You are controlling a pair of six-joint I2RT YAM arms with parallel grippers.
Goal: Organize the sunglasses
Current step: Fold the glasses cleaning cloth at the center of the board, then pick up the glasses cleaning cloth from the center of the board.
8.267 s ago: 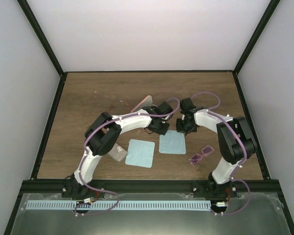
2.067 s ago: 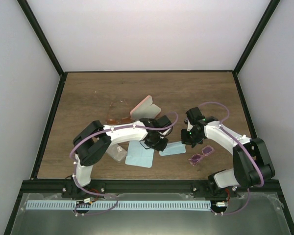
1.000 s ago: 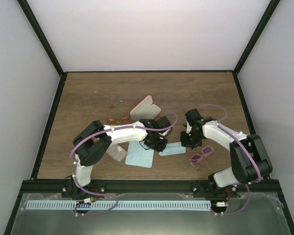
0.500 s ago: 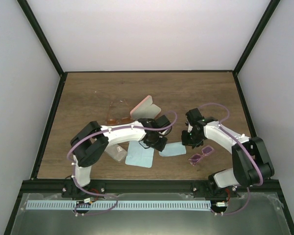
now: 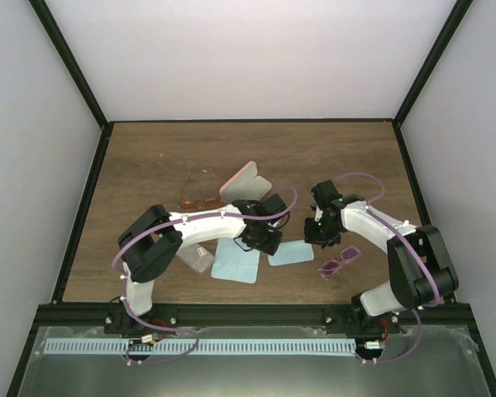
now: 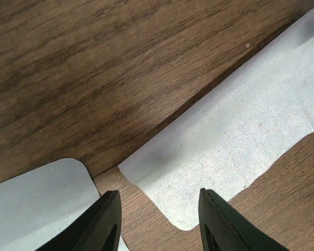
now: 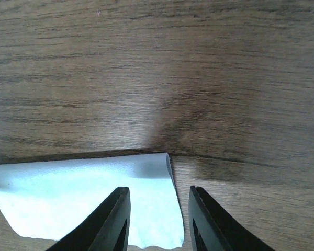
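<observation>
Now cloth step, it seems: L gripper (image 6: 158, 194), R gripper (image 7: 158, 189) jaws spread, empty, over folded cloth (image 5: 293, 253). Purple sunglasses (image 5: 340, 261) 4 o'clock of R; orange pair (image 5: 200, 201) 10 o'clock of L. Next prob: R pinches purple frame.

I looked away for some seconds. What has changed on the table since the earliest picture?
The right cloth, flat and square then, now lies folded into a strip. The left gripper and right gripper have let it go and stand open over its ends. The left cloth, purple glasses and grey case have not moved.
</observation>
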